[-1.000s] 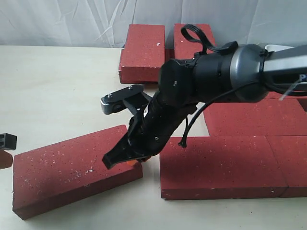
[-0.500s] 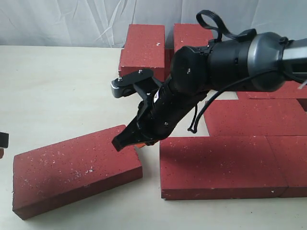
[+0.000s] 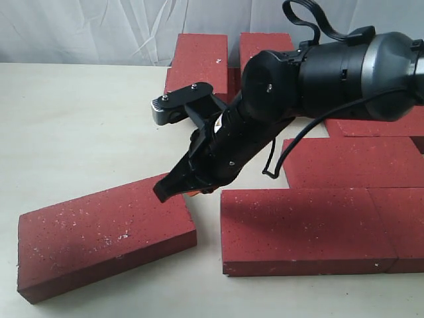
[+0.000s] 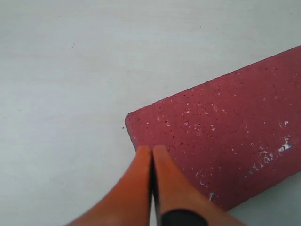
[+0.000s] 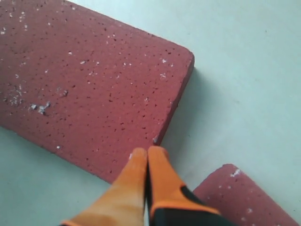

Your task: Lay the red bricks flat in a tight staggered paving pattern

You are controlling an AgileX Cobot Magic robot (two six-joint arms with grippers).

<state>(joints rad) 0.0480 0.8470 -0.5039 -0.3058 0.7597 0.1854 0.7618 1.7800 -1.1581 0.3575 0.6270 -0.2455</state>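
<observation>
One loose red brick (image 3: 106, 235) lies flat and skewed at the front left of the table. Just to its right, a small gap away, begins the laid front row of red bricks (image 3: 305, 228), with another row (image 3: 351, 162) behind it. My right gripper (image 3: 179, 192) hangs shut and empty over the loose brick's right end (image 5: 84, 84), its orange fingertips (image 5: 147, 151) at that end's edge. The left gripper (image 4: 151, 149) is shut too, tips at the opposite end of the same brick (image 4: 225, 141). The left arm is out of the exterior view.
Two more red bricks (image 3: 199, 63) (image 3: 265, 53) lie at the back against a white cloth. The right arm's black body covers part of the back of the paving. The pale table (image 3: 79, 119) stretches out at left. A laid brick's corner (image 5: 240, 193) is close to the right fingers.
The right gripper has lifted off the loose brick and drawn back up and to the right. The left gripper has slid out past the left edge of the exterior view. The brick stayed put.
</observation>
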